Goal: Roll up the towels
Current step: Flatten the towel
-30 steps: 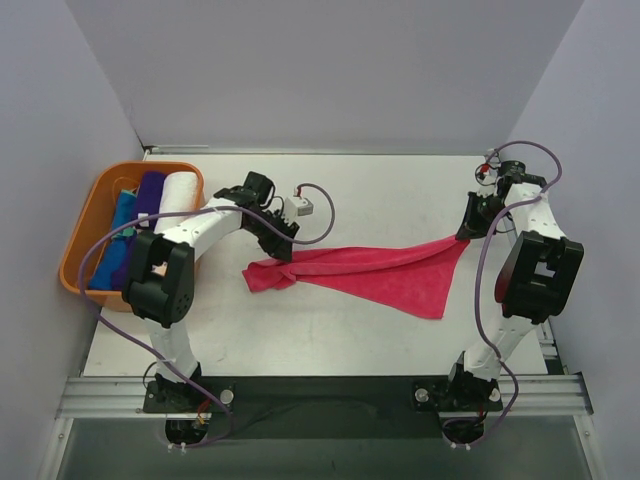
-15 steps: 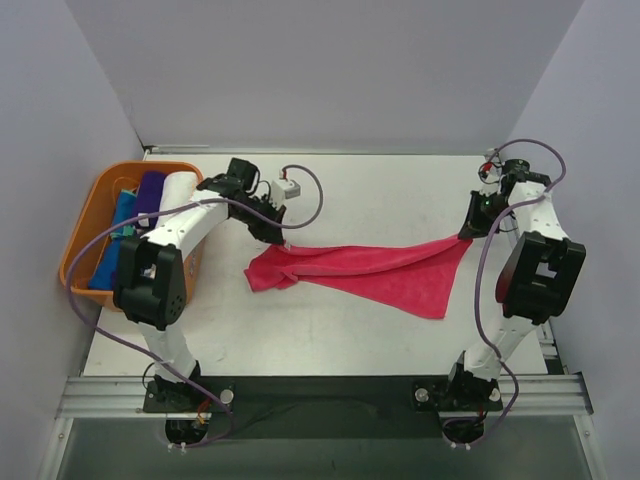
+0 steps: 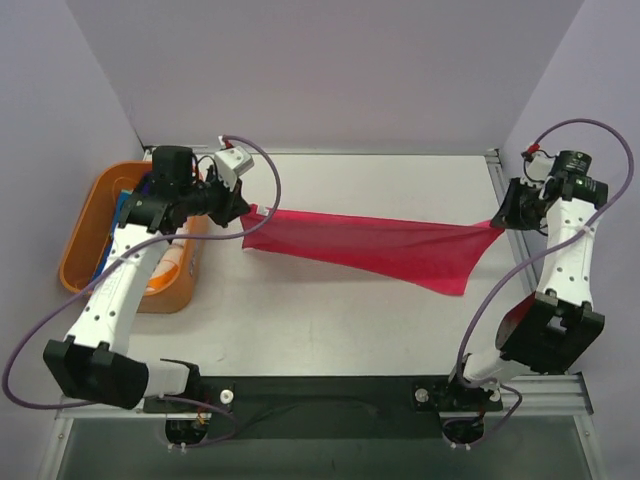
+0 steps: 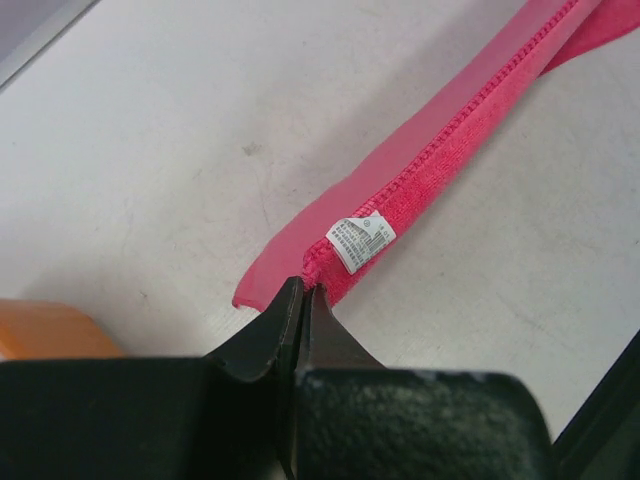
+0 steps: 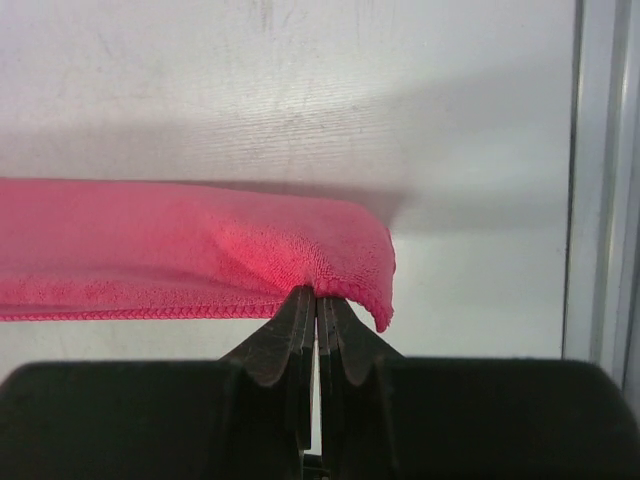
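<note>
Looking down from the top external view: the hot pink towel (image 3: 380,245) is stretched in one long span across the middle of the table (image 3: 330,330), pulled out between the two arms. The left fingers (image 3: 243,209) are clenched on its left end, just beside the orange basket (image 3: 85,220) at the table's left edge. The right fingers (image 3: 497,222) are clenched on its right end, near the table's right edge. The cloth widens toward the right, and one loose corner hangs toward the near side. Whether that corner touches the table cannot be told.

Left wrist view: the left fingers (image 4: 303,296) are closed tight, tips together, pinching a hemmed corner of the hot pink towel (image 4: 450,140). A white label (image 4: 361,240) is sewn on just beyond the grip. The towel runs away as a narrow band above the table (image 4: 150,120). A corner of the orange basket (image 4: 40,330) shows at the lower left.

Right wrist view: the right fingers (image 5: 318,305) are shut on the lower edge of the hot pink towel (image 5: 150,245), next to its rounded corner. The cloth extends leftward and casts a shadow on the table (image 5: 300,80). A metal rail (image 5: 600,200) borders the table on the right.
</note>
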`<state>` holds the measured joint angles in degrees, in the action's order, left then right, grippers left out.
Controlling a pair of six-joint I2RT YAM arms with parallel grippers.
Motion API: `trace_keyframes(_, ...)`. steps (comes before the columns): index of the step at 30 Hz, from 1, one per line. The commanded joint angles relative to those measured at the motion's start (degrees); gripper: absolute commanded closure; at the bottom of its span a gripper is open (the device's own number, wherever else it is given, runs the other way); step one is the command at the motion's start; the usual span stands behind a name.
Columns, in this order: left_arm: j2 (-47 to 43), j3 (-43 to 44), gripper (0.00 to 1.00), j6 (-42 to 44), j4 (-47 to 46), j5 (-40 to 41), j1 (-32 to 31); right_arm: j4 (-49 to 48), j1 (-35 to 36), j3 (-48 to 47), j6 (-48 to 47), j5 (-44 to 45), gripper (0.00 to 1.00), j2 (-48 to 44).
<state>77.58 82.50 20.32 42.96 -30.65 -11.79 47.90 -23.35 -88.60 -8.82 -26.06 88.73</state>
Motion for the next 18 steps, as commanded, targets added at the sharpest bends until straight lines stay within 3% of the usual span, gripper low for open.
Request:
trace_keyframes(1,-7.9,-3.7,1.0,-2.5,-0.8,2.3,1.0,4.3,-3.3,1.7,-3.6,0.1,1.0,-9.0)
trace_keyframes(10,-20.1,-8.9,1.0,-7.8,-0.7,2.6,1.1,5.4,-9.9,5.7,-3.1,-1.4,1.0,-24.6)
trace_keyframes(14,-17.8,-9.0,1.0,-8.2,-0.1,0.7,1.0,6.2,-9.0,3.7,-2.5,-0.8,1.0,-22.2)
trace_keyframes(18,-11.6,-11.8,1.0,-9.4,-1.5,1.0,0.9,0.7,-2.1,9.6,-0.9,4.5,1.0,-17.4)
